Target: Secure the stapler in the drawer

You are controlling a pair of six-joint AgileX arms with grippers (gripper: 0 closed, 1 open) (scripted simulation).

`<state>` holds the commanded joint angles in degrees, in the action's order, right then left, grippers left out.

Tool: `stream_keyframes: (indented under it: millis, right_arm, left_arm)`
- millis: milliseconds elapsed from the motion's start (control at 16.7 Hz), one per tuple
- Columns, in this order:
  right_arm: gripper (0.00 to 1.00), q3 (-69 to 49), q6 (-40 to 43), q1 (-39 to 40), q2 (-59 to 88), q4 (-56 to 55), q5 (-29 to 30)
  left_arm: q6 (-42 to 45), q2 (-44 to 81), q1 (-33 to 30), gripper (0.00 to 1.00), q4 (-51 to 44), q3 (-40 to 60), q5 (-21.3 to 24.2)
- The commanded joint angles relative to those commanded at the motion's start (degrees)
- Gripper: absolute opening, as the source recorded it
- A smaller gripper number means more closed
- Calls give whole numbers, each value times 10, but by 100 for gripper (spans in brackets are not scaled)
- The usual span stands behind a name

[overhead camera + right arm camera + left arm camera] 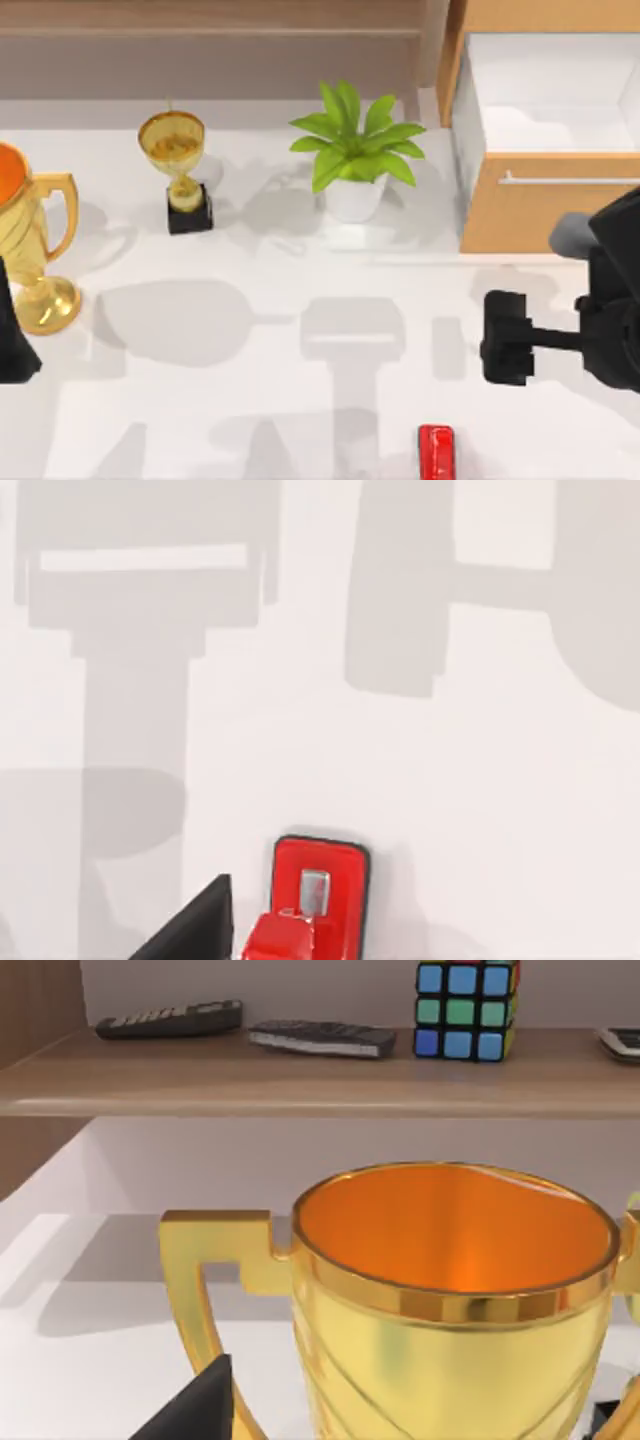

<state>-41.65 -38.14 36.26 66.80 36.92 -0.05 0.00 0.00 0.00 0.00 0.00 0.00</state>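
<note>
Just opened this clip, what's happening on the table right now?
The drawer at the table's back right is already pulled open, its white inside showing. The stapler lies on the table near the front edge, not yet picked up. The right gripper hangs above the table between drawer and stapler, holding nothing. The left arm sits parked at the left edge beside a large gold trophy.

We see a rendered, home-office-like tabletop scene: a white table bearing gold trophies, a potted plant and a wooden drawer, beneath a shelf holding remote controls and a puzzle cube.
</note>
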Motion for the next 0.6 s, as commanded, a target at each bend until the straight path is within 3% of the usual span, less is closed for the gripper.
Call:
stream_keyframes:
  millis: [300,600]
  right_arm:
    - [100,-137,-122,117,223,119,-1]
    - [100,-198,-179,172,303,173,-1]
  left_arm:
    - [0,0,0,100,0,0,0]
    - [0,0,0,100,0,0,0]
